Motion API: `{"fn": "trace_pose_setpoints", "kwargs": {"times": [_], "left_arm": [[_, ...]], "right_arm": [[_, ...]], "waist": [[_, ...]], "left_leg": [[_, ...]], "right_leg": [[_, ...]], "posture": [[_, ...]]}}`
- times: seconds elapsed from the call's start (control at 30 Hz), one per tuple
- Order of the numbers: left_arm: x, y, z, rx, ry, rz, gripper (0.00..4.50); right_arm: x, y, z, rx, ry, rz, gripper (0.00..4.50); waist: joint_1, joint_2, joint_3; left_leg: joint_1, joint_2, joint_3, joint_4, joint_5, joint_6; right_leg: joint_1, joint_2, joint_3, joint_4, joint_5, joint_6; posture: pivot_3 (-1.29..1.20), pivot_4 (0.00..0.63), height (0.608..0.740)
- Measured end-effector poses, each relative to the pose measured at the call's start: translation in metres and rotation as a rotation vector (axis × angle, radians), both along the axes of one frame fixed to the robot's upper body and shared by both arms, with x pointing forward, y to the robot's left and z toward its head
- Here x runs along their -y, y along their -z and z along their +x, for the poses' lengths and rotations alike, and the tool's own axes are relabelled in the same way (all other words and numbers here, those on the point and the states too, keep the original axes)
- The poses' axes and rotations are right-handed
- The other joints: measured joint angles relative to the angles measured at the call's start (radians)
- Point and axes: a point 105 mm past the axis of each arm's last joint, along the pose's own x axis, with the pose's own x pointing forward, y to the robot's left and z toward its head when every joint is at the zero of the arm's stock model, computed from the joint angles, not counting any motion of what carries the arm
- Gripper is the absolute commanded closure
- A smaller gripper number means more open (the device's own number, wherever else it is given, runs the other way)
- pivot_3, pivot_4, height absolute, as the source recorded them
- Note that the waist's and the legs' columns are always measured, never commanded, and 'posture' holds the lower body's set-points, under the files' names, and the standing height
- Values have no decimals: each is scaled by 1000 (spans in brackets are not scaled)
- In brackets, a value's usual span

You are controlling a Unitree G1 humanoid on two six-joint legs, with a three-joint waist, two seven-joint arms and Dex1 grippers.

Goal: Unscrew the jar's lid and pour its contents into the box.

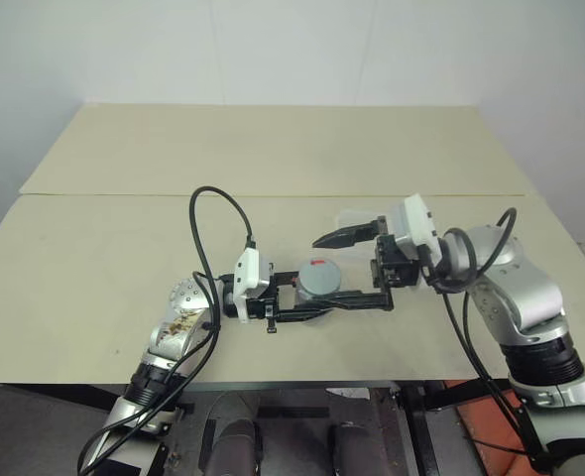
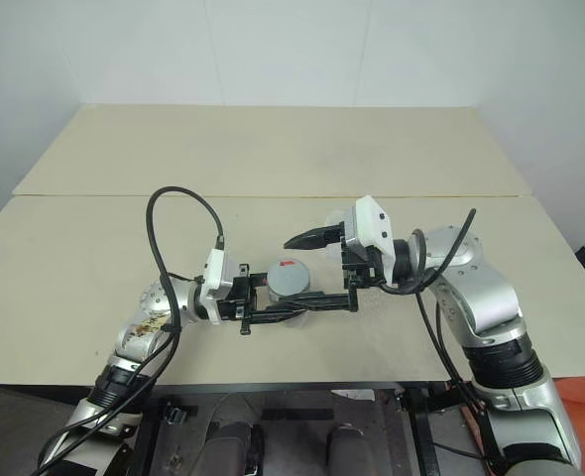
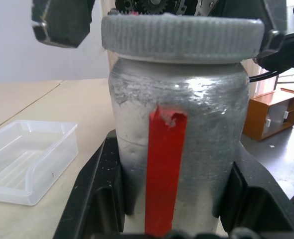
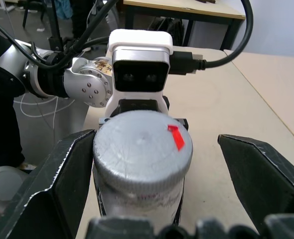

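Right now we see a pale beige table [image 1: 124,248] made of two boards joined by a seam running left to right, standing against plain white walls. Our left gripper [image 1: 317,309] is clamped tight around the body of the jar [image 3: 179,144], holding it above the near half of the table, about mid-width. The grey ribbed lid [image 4: 142,149] is on the jar, a small red mark on its top. Our right gripper [image 4: 147,164] straddles the lid with its fingers spread wide, one beside the rim and the other standing off. The clear box [image 3: 25,167] sits on the table beyond the jar, near the seam. Past the table edge, an orange cabinet [image 3: 271,112] stands on the floor.
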Motion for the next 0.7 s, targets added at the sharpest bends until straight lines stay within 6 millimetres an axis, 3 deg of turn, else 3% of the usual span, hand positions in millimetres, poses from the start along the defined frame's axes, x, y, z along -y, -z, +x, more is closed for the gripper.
{"fn": "trace_pose_setpoints", "kwargs": {"times": [0.53,0.7], "left_arm": [[-8,2,0,-24,-15,-14,2557],[-8,2,0,-23,-16,-14,2557]], "right_arm": [[28,5,21,11,112,3,47],[36,10,15,-9,86,-37,47]], "waist": [[0,0,0],[1,0,0]], "left_leg": [[0,0,1,0,0,0],[0,0,0,0,0,0]], "right_leg": [[0,0,0,0,0,0],[0,0,0,0,0,0]], "posture": [[0,150,740],[0,150,740]]}}
